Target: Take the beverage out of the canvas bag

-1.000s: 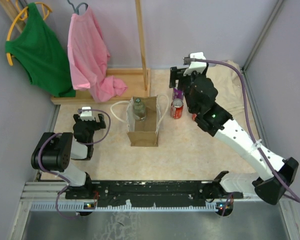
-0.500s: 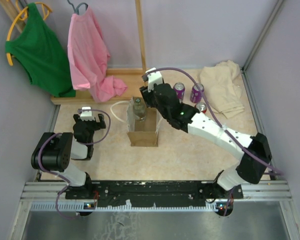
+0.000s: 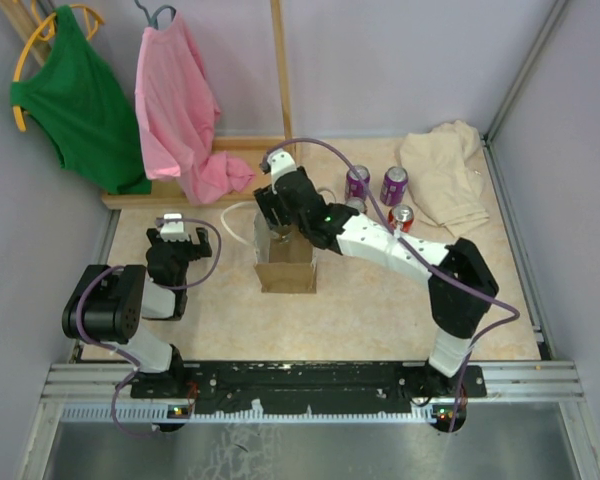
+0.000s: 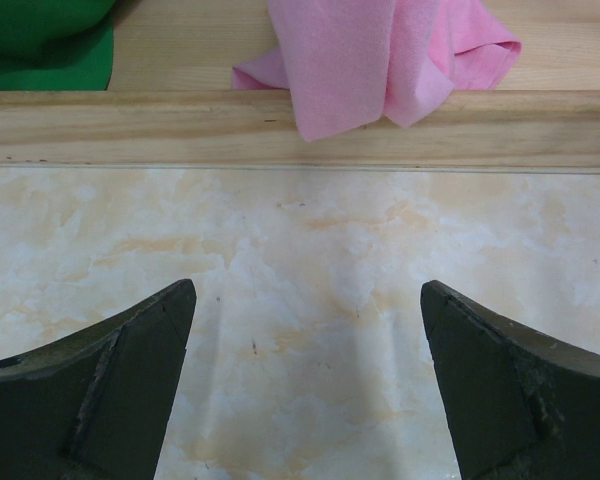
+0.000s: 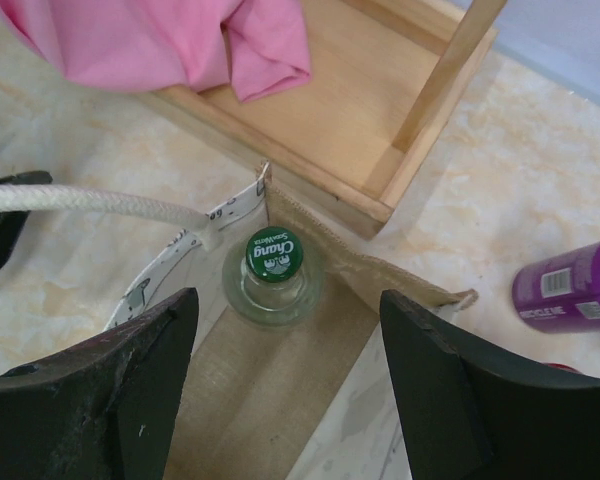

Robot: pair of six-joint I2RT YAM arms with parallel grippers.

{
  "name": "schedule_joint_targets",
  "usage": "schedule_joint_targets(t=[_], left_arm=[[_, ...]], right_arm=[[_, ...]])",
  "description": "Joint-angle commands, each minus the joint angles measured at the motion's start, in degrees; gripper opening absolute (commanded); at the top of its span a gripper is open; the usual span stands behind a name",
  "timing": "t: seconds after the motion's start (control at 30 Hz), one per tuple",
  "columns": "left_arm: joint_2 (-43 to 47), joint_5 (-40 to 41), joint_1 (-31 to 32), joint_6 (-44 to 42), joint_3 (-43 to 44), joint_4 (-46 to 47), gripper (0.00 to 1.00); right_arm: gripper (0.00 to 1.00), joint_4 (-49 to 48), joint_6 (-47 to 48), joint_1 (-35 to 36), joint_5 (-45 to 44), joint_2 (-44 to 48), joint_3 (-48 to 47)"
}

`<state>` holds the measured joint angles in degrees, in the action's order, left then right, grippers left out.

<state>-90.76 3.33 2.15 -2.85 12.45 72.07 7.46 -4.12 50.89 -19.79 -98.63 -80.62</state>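
The tan canvas bag [image 3: 286, 266] with white loop handles [image 5: 90, 204] stands open-topped in the middle of the table. Inside it, at its far end, a glass bottle with a green cap [image 5: 273, 268] stands upright; this is the beverage. My right gripper [image 5: 285, 310] hovers open above the bag's mouth, its fingers to either side of the bag's inside and just short of the bottle, touching nothing. In the top view the right gripper [image 3: 276, 212] covers the bottle. My left gripper [image 4: 308, 305] is open over bare table, left of the bag [image 3: 172, 230].
Two purple cans [image 3: 357, 180] [image 3: 393, 185] and two red cans [image 3: 402, 216] stand behind and right of the bag. A cream cloth [image 3: 442, 175] lies at back right. A wooden rack base [image 5: 330, 110] with a pink shirt [image 3: 180, 110] and a green shirt [image 3: 75, 100] is just behind the bag.
The right arm has swung left from the cans at the back to above the bag's far end. The left arm has not moved.
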Motion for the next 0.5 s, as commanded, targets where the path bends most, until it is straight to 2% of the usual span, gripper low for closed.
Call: schedule_joint_targets(t=[0.0,0.47], left_arm=[[-0.39,-0.66,0.24,-0.21,0.73,2.39,1.0],[-0.38,-0.61,0.28,-0.22,0.74,2.37,1.0]], right_arm=[[0.74,-0.55,-2.26,0.57,0.04,-2.66,-3.42],[0.75,-0.54,-3.26,0.44,-1.57,-9.19,-5.02]])
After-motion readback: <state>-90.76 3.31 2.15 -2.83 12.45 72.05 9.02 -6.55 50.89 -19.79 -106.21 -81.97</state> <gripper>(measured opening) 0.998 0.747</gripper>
